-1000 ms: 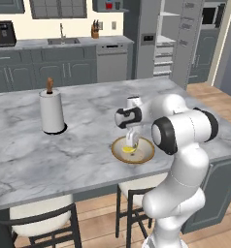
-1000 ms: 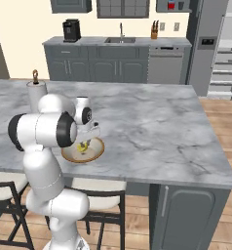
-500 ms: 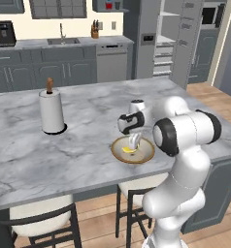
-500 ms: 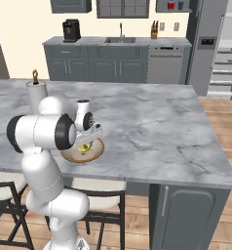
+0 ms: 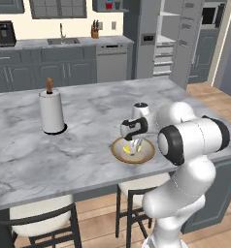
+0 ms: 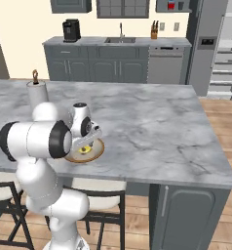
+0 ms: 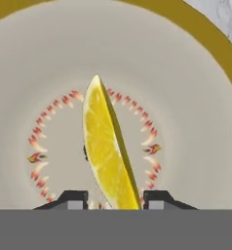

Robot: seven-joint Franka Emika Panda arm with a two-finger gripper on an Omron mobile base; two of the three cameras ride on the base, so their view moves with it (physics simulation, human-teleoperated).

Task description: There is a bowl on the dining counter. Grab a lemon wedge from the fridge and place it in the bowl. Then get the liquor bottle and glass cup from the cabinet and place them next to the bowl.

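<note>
Gripper low over the bowl, lemon wedge between its tips.
I see the tips standing a little apart either side of the wedge; I can't tell if they still pinch it. Wedge stands on edge inside the bowl, on the counter near its front edge. Paper-towel roll well apart, to the left.

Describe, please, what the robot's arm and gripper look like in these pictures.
The arm is glossy white, built of thick rounded segments with dark grey to black bands and caps at the joints. Its wrist ends in a white hand with dark trim. The gripper has two small dark finger tips with lighter grey faces. No cables are visible.
</note>
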